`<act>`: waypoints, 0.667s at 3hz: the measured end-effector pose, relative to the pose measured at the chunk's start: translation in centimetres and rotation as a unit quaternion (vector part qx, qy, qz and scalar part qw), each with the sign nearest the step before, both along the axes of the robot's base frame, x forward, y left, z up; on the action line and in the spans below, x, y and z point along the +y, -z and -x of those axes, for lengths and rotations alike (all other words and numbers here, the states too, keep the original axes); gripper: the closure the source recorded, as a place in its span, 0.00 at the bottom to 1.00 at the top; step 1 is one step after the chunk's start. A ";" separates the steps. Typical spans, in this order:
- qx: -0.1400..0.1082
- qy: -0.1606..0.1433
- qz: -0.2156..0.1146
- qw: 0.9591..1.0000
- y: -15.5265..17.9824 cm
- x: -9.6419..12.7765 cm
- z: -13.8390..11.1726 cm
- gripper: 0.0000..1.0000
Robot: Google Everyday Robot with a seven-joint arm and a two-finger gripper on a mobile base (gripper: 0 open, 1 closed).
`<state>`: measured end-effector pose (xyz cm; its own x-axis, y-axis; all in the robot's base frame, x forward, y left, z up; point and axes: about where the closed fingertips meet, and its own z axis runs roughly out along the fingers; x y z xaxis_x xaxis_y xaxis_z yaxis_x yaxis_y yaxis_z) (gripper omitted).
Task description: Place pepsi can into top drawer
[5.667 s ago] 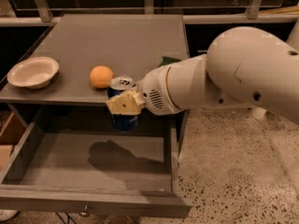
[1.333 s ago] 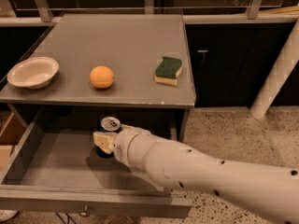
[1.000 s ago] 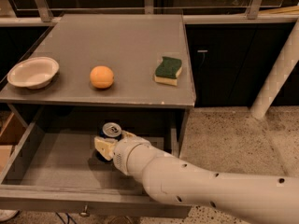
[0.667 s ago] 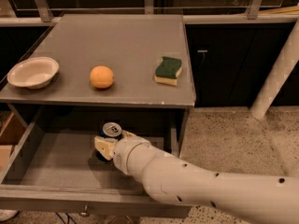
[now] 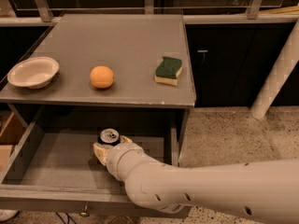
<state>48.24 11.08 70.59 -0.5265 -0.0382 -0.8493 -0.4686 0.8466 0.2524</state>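
The pepsi can (image 5: 110,136) stands upright inside the open top drawer (image 5: 56,161), near the middle of its grey floor. Only its silver top and a little of its dark side show. My gripper (image 5: 108,146) reaches down into the drawer from the lower right, its cream fingers (image 5: 98,153) set on either side of the can and shut on it. My white arm (image 5: 196,190) hides the drawer's front right part. The drawer's small metal knob (image 5: 84,213) shows at the bottom edge.
On the grey tabletop (image 5: 126,41) above the drawer are a white bowl (image 5: 32,72) at the left, an orange (image 5: 102,76) in the middle and a green-and-yellow sponge (image 5: 168,70) at the right. A white post (image 5: 275,78) stands on the speckled floor at the right.
The gripper with the can went from above the drawer's back edge down into the drawer. Over the last second it has shifted slightly down and is still moving.
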 end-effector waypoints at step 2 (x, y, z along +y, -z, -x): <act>0.015 0.019 0.023 0.999 2.8 1.3 -0.1 1.00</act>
